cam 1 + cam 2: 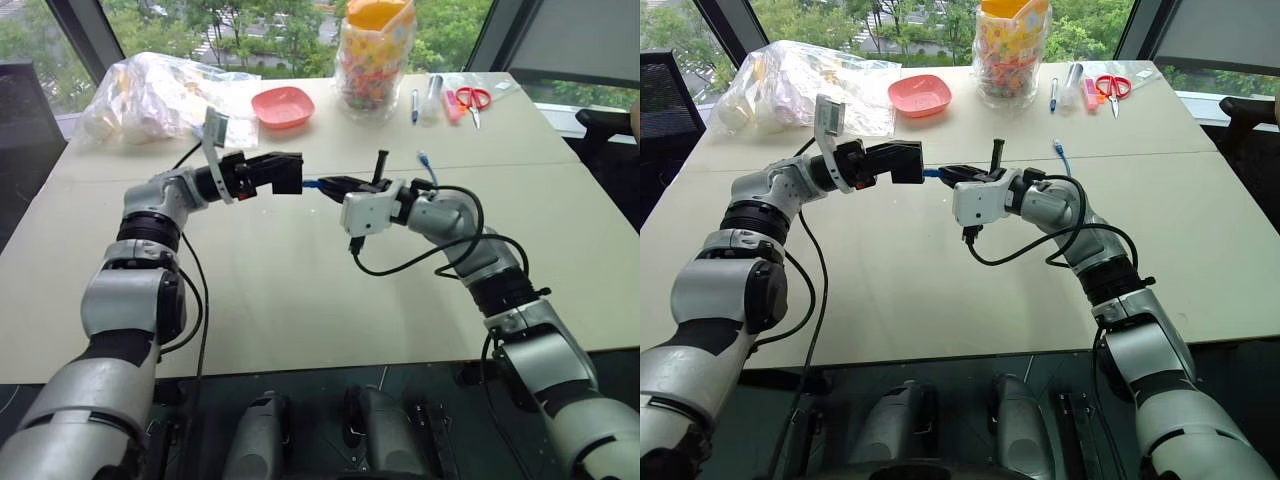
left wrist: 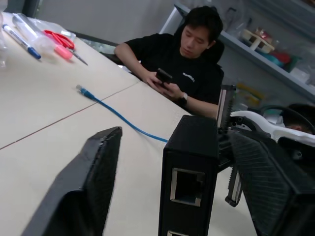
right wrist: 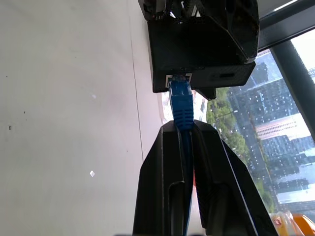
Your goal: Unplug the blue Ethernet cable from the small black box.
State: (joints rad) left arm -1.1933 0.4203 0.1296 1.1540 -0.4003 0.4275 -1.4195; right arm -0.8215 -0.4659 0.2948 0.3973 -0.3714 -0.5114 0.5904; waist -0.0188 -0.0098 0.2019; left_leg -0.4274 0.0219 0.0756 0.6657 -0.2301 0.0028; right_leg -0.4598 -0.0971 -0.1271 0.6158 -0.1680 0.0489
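Midway above the pale, matte surface (image 1: 300, 290), two robot arms meet nose to nose. The left pincer (image 1: 290, 172) has its ribbed black fingers (image 2: 266, 182) on either side of the small black box (image 2: 189, 177) — a squarish, matte plastic block with a metal-rimmed port on its face; from the left wrist view one finger stands clear of the box, and whether the other presses it cannot be told. The right pincer (image 3: 184, 129) is clamped together on the blue Ethernet cable (image 3: 182, 105) just behind its ridged plug, which sits seated in the box's port. The thin, flexible cord trails back across the surface to its free plug (image 1: 425, 158), lying near the seam between two panels.

Farther back on the surface rest a shallow pink bowl (image 1: 283, 106), a crumpled clear plastic bag (image 1: 150, 95), a tall clear bag of colourful pieces topped in orange (image 1: 376, 55), pens (image 1: 415, 103) and red-handled scissors (image 1: 473, 100). A person in a black shirt (image 2: 189, 69) sits beyond the surface's edge — holding a phone.
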